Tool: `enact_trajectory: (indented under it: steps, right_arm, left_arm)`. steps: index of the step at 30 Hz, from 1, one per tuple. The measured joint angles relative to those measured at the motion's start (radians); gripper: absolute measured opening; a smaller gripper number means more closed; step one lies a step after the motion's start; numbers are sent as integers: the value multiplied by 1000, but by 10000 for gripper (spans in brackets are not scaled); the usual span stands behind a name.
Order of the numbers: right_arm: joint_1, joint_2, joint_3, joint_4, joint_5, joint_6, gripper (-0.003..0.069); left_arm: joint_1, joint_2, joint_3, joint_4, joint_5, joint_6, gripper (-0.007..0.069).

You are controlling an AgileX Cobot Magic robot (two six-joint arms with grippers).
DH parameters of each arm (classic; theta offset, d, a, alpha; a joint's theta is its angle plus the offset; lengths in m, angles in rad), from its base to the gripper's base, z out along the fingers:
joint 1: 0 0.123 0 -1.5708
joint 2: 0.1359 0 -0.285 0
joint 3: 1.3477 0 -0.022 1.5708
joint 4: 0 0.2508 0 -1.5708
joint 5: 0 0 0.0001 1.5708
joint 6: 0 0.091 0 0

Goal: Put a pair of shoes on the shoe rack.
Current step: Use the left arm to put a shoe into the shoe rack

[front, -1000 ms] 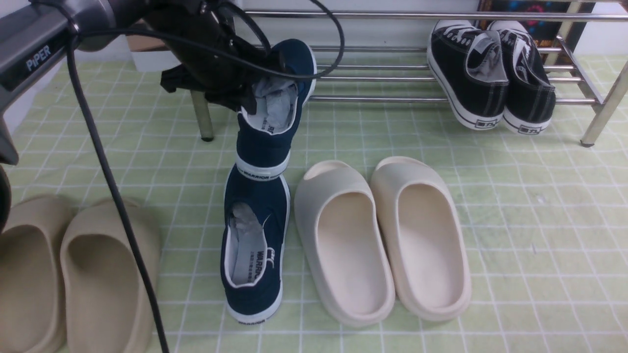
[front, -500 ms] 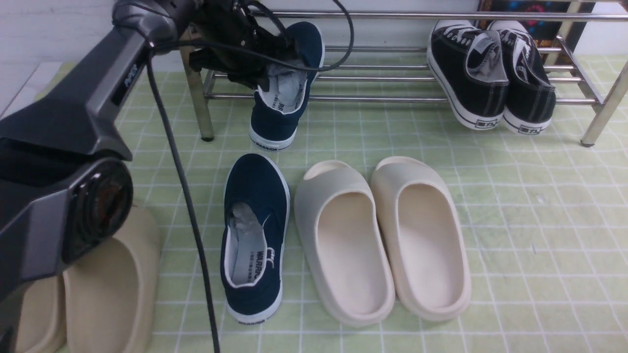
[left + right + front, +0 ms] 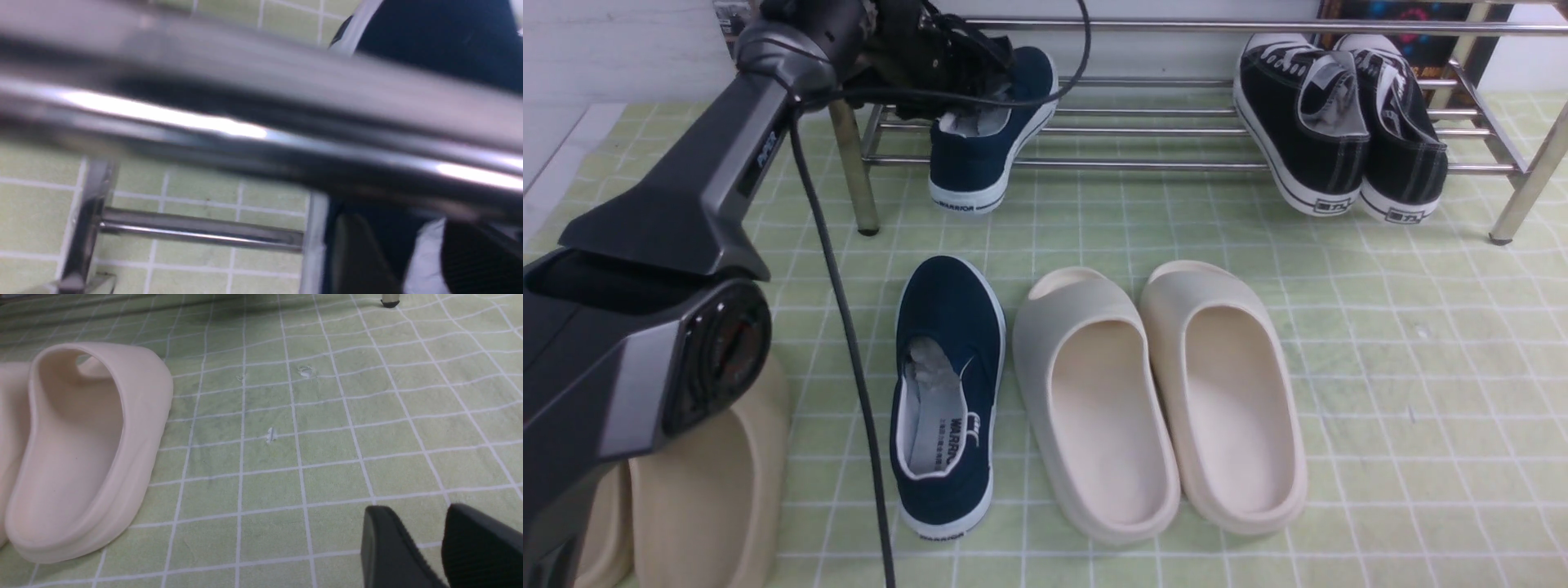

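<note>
The black left gripper (image 3: 402, 220) stood open astride the wall of one navy canvas slip-on (image 3: 969, 167) on the chrome-bar rack (image 3: 1143, 166); its long axis ran rearward, toe slightly right. The right gripper (image 3: 412, 510) was open.

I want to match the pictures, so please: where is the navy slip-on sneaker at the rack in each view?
Front view: navy slip-on sneaker, at the left end of the chrome shoe rack.
Left wrist view: partly hidden behind a thick chrome bar.
Right wrist view: not in it.
Shared landmark: green floor with white grid lines.
</note>
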Motion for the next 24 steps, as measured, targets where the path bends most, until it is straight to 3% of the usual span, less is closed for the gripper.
enact_trajectory:
  steps: [4,8,12,17,19,24]
  right_arm:
    - [0,0,0,0,0,0,239]
    - [0,0,0,0,0,0,241]
    - [0,0,0,0,0,0,244]
    - [0,0,0,0,0,0,246]
    - [0,0,0,0,0,0,246]
    - [0,0,0,0,0,0,246]
  left_arm:
    - [-2,-25,0,-2,45,-6,405]
    - [-3,-87,0,-2,163,55,391]
    - [-3,-155,-2,2,273,141,288]
    - [-6,-268,152,-14,283,207,32]
    - [-10,-325,274,-23,283,233,-13]
    - [-14,-371,490,-59,277,245,-13]
